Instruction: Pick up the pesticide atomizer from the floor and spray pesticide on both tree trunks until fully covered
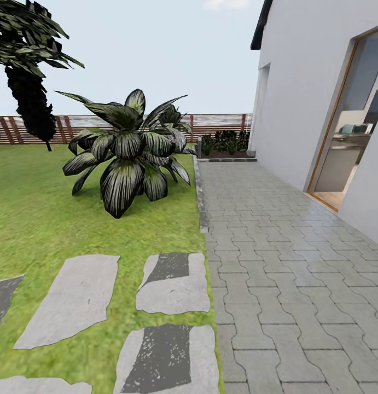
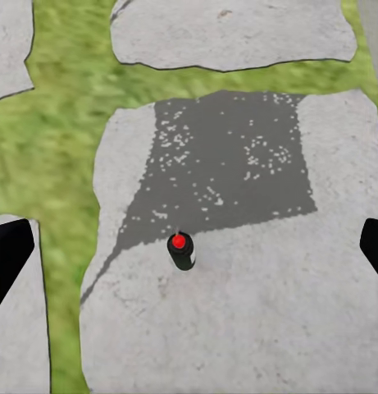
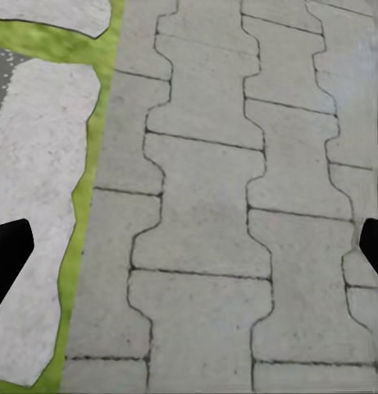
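Bright green mottled lawn, pale grey flat stepping stones w/ thin dark outlines; two stones carry dark charcoal patches speckled white. Light grey interlocking paver path, darker grey joint lines. Low palm-like plant: dark green broad leaves streaked whitish. Dark, near-black narrow conifer beside brown horizontal-slat wooden fence. White house wall, tan wood door frame. Sky pale blue-grey. Small black atomizer bottle w/ red top on a pale stone, at edge of charcoal patch. Black left gripper fingers; black right gripper fingers.
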Available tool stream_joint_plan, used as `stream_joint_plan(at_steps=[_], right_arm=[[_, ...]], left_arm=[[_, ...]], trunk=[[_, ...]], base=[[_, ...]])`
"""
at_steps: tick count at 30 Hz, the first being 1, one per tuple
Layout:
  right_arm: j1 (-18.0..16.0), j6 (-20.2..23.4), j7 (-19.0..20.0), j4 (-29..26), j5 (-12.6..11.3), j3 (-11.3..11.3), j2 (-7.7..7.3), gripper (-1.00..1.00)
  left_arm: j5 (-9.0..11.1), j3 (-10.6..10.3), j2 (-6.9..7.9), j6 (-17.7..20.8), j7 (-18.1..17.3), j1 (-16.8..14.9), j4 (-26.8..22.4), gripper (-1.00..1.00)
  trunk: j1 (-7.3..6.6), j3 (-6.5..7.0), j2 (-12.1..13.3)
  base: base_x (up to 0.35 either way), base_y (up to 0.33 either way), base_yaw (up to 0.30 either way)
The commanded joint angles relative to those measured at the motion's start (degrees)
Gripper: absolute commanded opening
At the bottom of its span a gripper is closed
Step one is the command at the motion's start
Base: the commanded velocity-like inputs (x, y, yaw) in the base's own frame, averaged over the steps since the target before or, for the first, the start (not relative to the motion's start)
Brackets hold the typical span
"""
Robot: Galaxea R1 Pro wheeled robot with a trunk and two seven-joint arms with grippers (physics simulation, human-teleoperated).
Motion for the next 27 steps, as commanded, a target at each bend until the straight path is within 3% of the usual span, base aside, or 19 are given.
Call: stream_joint_plan(at_steps=[1,3,4,5,7,8,9,13,15,17,19,24,27], right_arm=[[-0.04,0.02,-1.43,-0.01,0.06,0.39,-2.59,1.00],[-0.04,0.02,-3.56,-0.03,-0.01,0.01,-6.32,1.00],[-0.04,0.02,-5.40,-0.03,-0.21,-0.99,-9.83,1.00],[-0.04,0.03,-7.48,0.01,-1.10,-5.03,-15.89,1.00],[-0.04,0.07,-8.73,0.31,-2.90,-14.98,-24.80,1.00],[-0.04,0.08,-8.89,0.66,-3.21,-17.75,-26.95,1.00],[-0.04,0.09,-9.10,1.77,-3.67,-22.88,-31.11,1.00],[-0.04,0.10,-9.37,4.33,-4.14,-29.39,-38.12,1.00],[-0.04,0.10,-9.69,5.77,-4.33,-32.16,-42.89,1.00],[-0.04,0.08,-9.81,6.62,-4.38,-33.06,-44.77,1.00],[-0.04,0.05,-9.86,7.40,-4.33,-33.50,-45.60,1.00],[-0.04,0.02,-9.91,9.63,-4.21,-33.96,-46.50,1.00],[-0.04,-0.07,-14.13,9.82,-4.21,-33.93,-47.67,1.00]], left_arm=[[-0.60,0.27,-0.03,-0.15,0.34,-0.04,0.05,1.00],[-0.60,0.18,-0.03,-0.13,0.37,-0.04,0.05,1.00],[-0.60,0.11,-0.03,-0.12,0.37,-0.04,-0.06,1.00],[-0.60,0.06,-0.03,-0.12,0.35,-0.04,-1.61,1.00],[-0.60,0.03,-0.03,-0.10,0.34,-0.04,-6.32,1.00],[-0.60,0.01,-0.03,-0.08,0.36,-0.04,-7.92,1.00],[-0.60,-0.03,-0.05,-0.01,0.37,-0.04,-11.48,1.00],[-0.60,-0.09,-0.54,0.14,0.36,-0.04,-18.84,1.00],[-0.60,-0.16,-1.66,0.20,0.34,-0.04,-24.04,1.00],[-0.60,-0.20,-2.29,0.19,0.34,-0.04,-26.48,1.00],[-0.62,-0.21,-2.65,0.21,0.34,-0.04,-28.26,1.00],[-0.61,-0.23,-3.05,0.11,0.33,-0.12,-30.16,1.00],[-0.60,-0.23,-3.11,0.07,0.33,-0.13,-31.49,1.00]], trunk=[[0.00,-0.06,-0.03],[0.00,-0.06,-0.03],[0.00,-0.06,-0.03],[0.00,-0.06,-0.03],[0.00,-0.06,-0.03],[0.00,-0.06,-0.03],[0.00,-0.06,-0.03],[0.00,-0.06,-0.03],[0.00,-0.06,-0.03],[0.00,-0.06,-0.03],[0.00,-0.06,-0.03],[0.00,-0.06,-0.03],[0.00,-0.06,-0.03]], base=[[0.000,0.000,0.000],[0.000,0.000,0.000],[0.000,0.000,0.000],[0.000,0.000,0.000],[0.000,0.000,0.000],[0.000,0.000,0.000],[0.000,0.000,0.000],[0.000,0.000,0.000],[0.000,0.000,0.000],[0.000,0.000,0.000],[0.000,0.000,0.000],[0.000,0.000,0.000],[0.000,0.000,0.000]])
